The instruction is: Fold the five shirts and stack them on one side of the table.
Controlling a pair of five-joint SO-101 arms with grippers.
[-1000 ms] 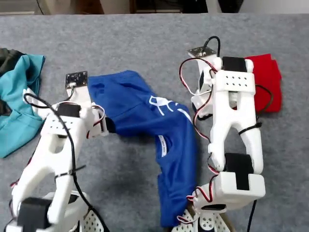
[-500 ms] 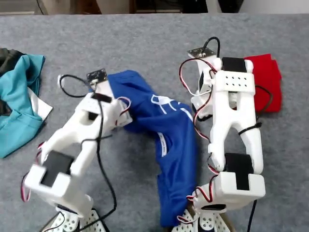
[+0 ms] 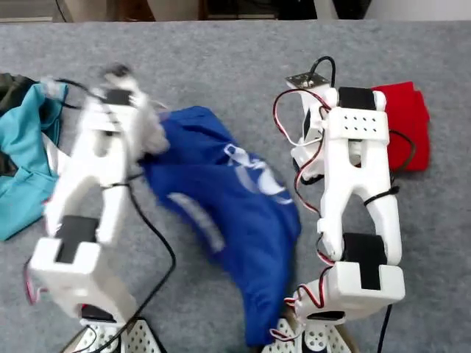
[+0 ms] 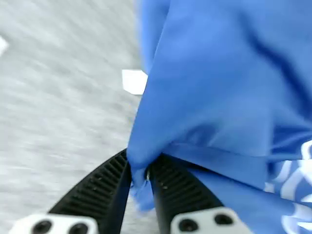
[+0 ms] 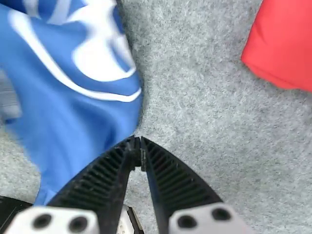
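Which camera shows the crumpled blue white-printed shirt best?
The high view: nearly the whole blue shirt lies between the arms. The left wrist view has the fold pinched in the left gripper; the right wrist view, its white-printed part beside the right gripper.

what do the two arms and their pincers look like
The left arm and right arm are white shells with black motor blocks. Red, white and black wires loop along the right; a black cable trails off the left. The left pincer and right pincer have ridged black fingers on white bases.
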